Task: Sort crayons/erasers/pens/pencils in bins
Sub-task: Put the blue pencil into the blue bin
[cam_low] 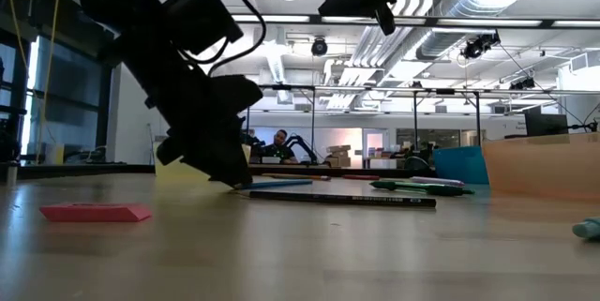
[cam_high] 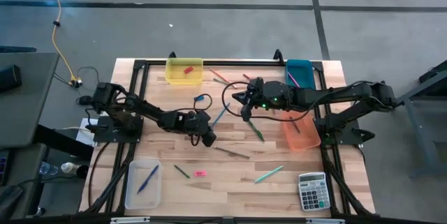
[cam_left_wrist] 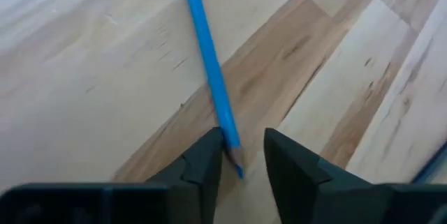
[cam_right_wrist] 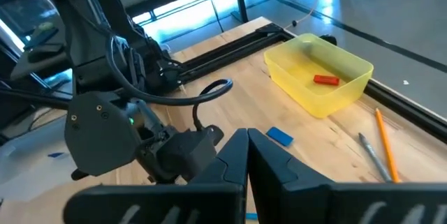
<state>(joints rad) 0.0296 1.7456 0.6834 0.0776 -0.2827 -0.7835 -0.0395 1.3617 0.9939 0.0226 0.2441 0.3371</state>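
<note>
partly hidden between left end effector (cam_left_wrist: 239, 155) fingers: blue pencil (cam_left_wrist: 208, 63) tip

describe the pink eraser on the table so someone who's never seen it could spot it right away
Start at the clear bin near the table's front left corner, the one holding a blue stick. Look right, past a short dark green stick, towards the grey calculator. The pink eraser lies flat on bare wood there, a tiny chunky block where everything around it is a long thin stick.
</note>
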